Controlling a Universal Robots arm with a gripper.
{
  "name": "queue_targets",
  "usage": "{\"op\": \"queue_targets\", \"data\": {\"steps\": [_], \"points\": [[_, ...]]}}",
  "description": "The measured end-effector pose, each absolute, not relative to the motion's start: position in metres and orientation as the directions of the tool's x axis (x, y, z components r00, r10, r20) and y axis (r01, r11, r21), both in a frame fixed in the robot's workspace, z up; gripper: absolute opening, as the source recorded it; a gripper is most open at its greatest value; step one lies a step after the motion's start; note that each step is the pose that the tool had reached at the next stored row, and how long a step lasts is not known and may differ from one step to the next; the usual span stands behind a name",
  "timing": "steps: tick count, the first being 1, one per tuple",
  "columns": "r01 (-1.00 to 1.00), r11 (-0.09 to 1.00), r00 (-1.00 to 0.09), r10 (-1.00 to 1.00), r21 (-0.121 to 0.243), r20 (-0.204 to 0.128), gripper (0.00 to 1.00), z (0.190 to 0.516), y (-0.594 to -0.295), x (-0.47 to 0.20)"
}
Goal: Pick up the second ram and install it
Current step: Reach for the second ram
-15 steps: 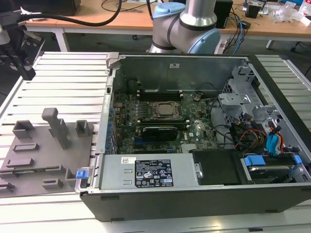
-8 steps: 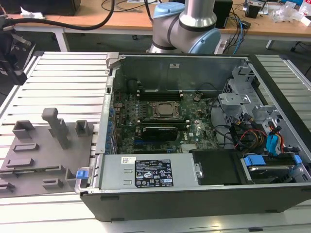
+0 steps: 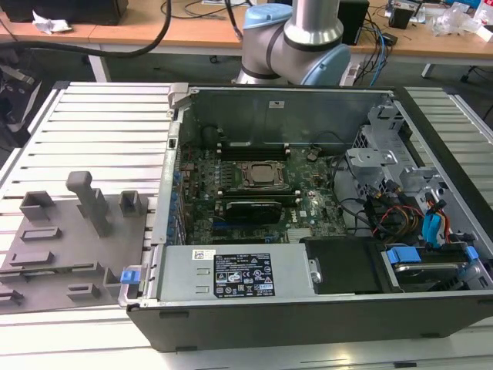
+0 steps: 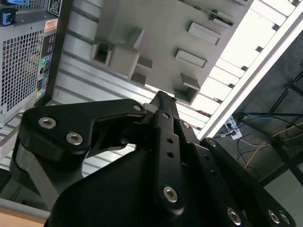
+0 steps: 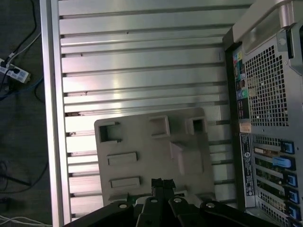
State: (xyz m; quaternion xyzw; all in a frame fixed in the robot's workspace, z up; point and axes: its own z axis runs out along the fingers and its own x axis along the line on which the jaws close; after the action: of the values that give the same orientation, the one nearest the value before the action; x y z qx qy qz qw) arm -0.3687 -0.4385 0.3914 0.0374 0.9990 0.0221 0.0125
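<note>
In the second wrist view, a thin green ram stick (image 4: 214,16) lies along the far edge of the grey fixture (image 4: 156,28). My gripper (image 4: 161,96) hangs above the fixture, its black fingertips pressed together with nothing between them. In the first wrist view the gripper (image 5: 161,182) sits over one edge of the fixture (image 5: 151,151), and its body hides that edge. The exterior view shows the fixture (image 3: 69,239) on the slatted table at the exterior view's left, beside the open computer case (image 3: 308,308), whose motherboard (image 3: 254,189) has long black slots next to the square processor socket (image 3: 259,174).
The case's perforated rear panel (image 5: 265,94) stands close to the fixture. Upright blocks (image 3: 91,202) rise from the fixture. The arm's base (image 3: 296,38) stands behind the case. Cables, drive bays and a power supply (image 3: 239,274) crowd the case. The table's edge and floor cables (image 5: 14,71) lie beyond.
</note>
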Motion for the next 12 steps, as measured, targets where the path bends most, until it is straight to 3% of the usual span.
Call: {"op": "queue_targets", "data": {"steps": [12], "points": [[0.074, 0.996, -0.997, 0.075, 0.045, -0.023, 0.11, 0.389, -0.464, -0.371]]}}
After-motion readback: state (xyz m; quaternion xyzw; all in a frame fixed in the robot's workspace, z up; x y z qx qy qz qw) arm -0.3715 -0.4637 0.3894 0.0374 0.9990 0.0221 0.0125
